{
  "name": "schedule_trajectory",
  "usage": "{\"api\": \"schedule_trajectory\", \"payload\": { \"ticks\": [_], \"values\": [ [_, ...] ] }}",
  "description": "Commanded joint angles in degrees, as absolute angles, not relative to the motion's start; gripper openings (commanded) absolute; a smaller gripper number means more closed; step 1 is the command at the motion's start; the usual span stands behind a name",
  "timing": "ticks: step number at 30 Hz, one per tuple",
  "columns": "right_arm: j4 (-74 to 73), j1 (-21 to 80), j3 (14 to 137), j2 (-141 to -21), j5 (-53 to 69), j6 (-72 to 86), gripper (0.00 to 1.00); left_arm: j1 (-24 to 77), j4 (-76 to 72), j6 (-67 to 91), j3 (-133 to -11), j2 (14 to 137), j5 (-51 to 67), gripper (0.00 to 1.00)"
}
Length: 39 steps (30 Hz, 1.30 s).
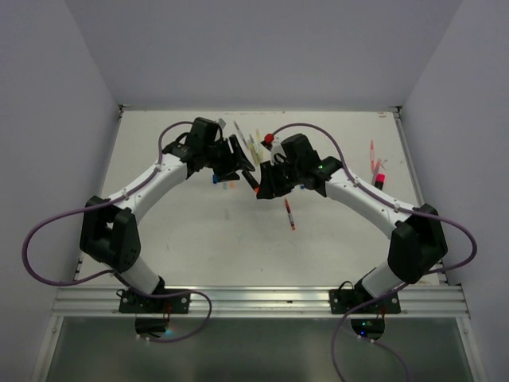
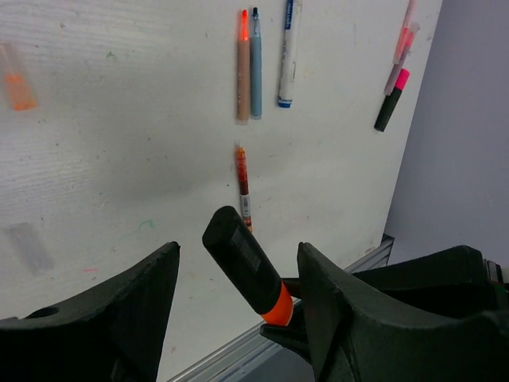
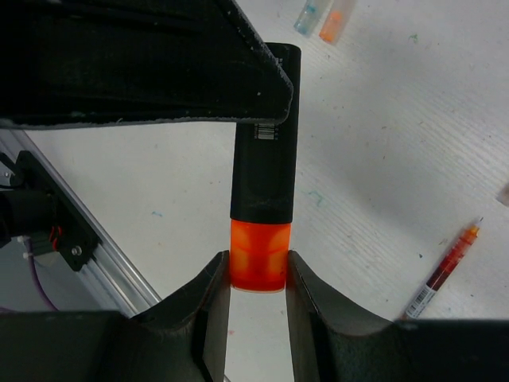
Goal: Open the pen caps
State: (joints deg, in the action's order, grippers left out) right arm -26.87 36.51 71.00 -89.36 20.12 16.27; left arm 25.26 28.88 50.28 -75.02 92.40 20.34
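**Plainly a barcode, but no brand we could read**

We found a small white barcode sticker (image 3: 267, 132) on the black barrel (image 3: 262, 175) of a highlighter, its digits too small to read. The right gripper (image 3: 256, 269) was clamped on the orange cap (image 3: 258, 253) at the highlighter's end, holding it above the white table (image 1: 199, 239). The left gripper (image 2: 238, 248) stood with its jaws apart on either side of the barrel, and its own view showed a gap on each side. From the right wrist, one of its fingers covered part of the barrel.

On the table lay a red-ink pen (image 2: 242, 179), an orange pen (image 2: 242, 68) right against a blue pen (image 2: 256, 64), and a white pen (image 2: 287, 52) with blue print we could not make out. A loose bluish cap (image 3: 308, 16) and a loose orange-tipped cap (image 3: 336, 20) were cut off at the frame edge.
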Motion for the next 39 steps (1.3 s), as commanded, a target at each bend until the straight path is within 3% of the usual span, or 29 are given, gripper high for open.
{"api": "schedule_trajectory", "payload": {
  "ticks": [1,17,27,31,32,33,35,39],
  "values": [
    [-24.6,36.8,71.7,-85.9,20.5,17.0,0.00,24.9,31.3,50.7,-79.4,93.5,18.5,0.64],
    [-24.5,36.9,72.9,-85.5,22.1,18.2,0.00,25.7,30.9,51.2,-81.3,95.4,19.4,0.59],
    [-23.3,38.2,73.9,-86.7,22.7,20.3,0.00,25.8,28.7,53.2,-81.0,96.1,21.6,0.38],
    [-24.3,38.5,74.6,-87.4,23.1,20.7,0.00,25.8,27.7,53.5,-80.9,96.3,22.9,0.18],
    [-25.7,38.4,75.3,-87.5,23.1,20.8,0.07,25.8,27.6,52.7,-81.0,96.6,23.8,0.06],
    [-26.4,38.4,75.5,-87.5,23.1,21.1,0.14,25.8,27.7,52.0,-81.1,96.6,24.0,0.00],
    [-26.9,36.8,75.7,-87.4,25.6,21.9,0.29,25.8,27.3,50.4,-80.9,96.5,24.7,0.00],
    [-26.1,31.5,75.4,-87.3,36.4,26.7,0.34,24.9,20.3,48.9,-77.5,95.5,32.0,0.00]
  ]
}}
